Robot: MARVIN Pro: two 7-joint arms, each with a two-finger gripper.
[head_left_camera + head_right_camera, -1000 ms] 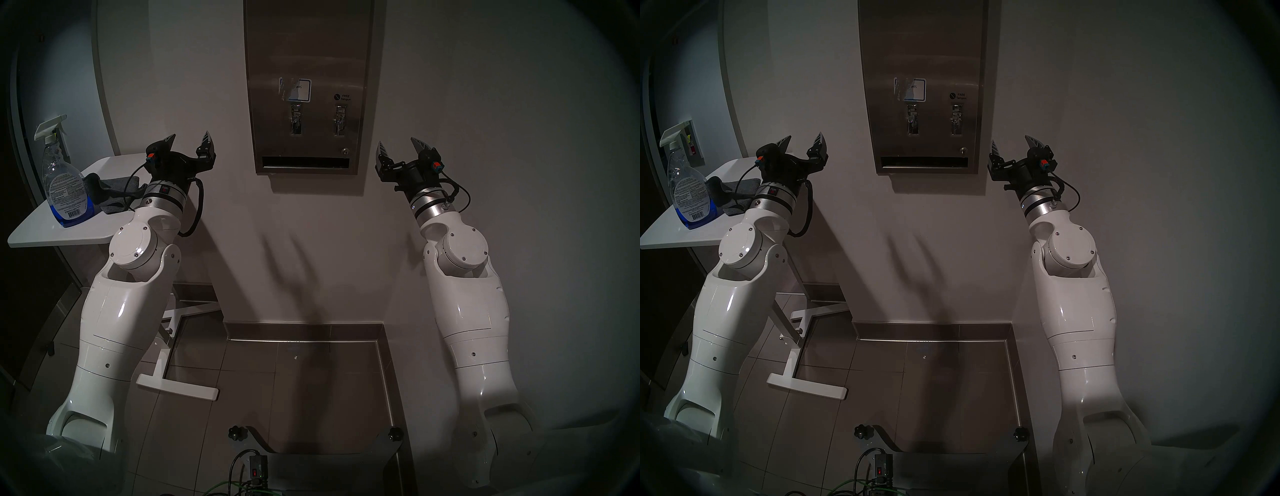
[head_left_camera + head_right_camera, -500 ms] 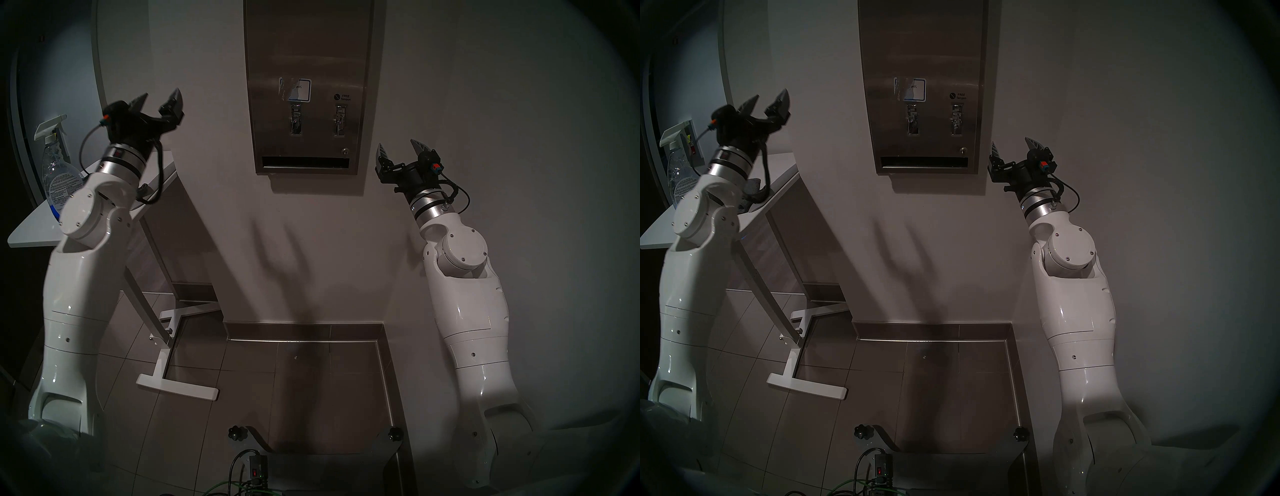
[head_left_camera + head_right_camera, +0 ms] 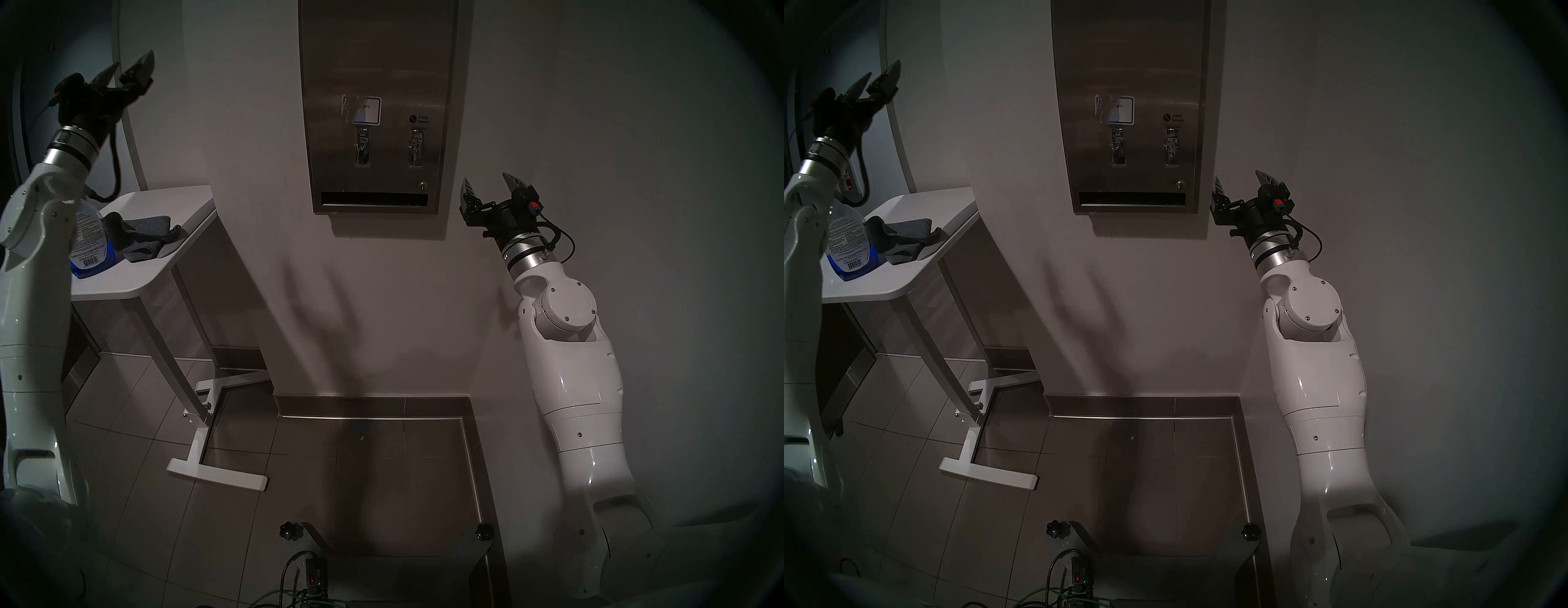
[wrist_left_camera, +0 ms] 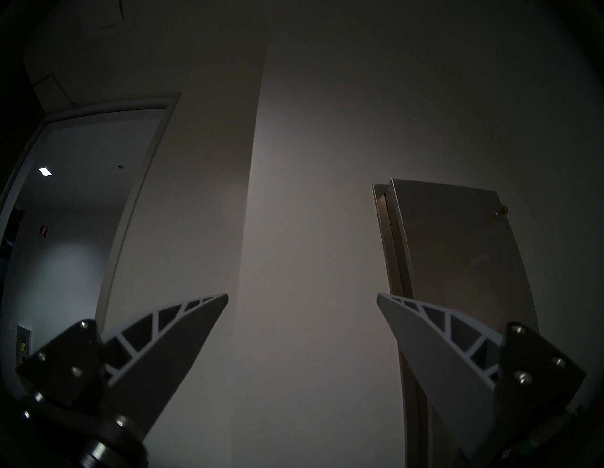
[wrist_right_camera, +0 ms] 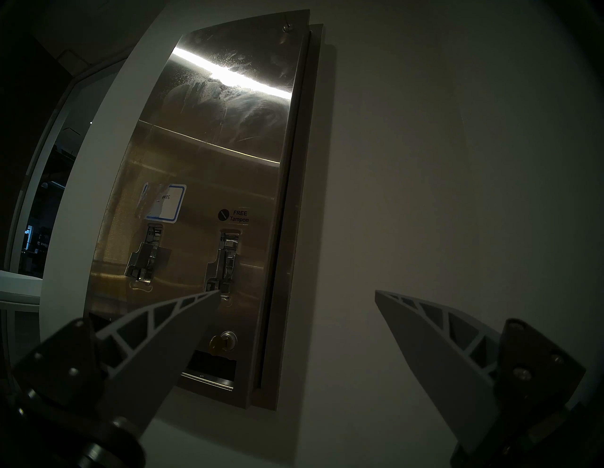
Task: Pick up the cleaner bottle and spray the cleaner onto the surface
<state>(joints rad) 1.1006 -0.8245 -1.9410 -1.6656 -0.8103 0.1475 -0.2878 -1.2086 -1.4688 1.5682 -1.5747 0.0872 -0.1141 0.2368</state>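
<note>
The cleaner bottle (image 3: 91,248) (image 3: 847,248) stands on the white side table (image 3: 140,280) at the left; only its lower part with blue liquid and barcode label shows, the rest is hidden behind my left arm. My left gripper (image 3: 131,68) (image 3: 882,73) (image 4: 302,295) is open and empty, raised high above the table, far above the bottle. The stainless-steel dispenser front (image 3: 377,63) (image 3: 1132,55) (image 5: 209,157) hangs on the wall at centre. My right gripper (image 3: 487,183) (image 3: 1239,179) (image 5: 297,292) is open and empty, just right of the dispenser's lower edge.
A dark grey cloth (image 3: 142,237) lies on the table beside the bottle. The table's leg and white foot (image 3: 216,469) stand on the tiled floor. A door frame (image 3: 127,110) runs up behind the left gripper. My base with cables (image 3: 314,581) is at the bottom.
My left arm has swung up and to the left, from in front of the table to high above it, now covering the bottle's top. The gripper stayed open. The right arm has not moved.
</note>
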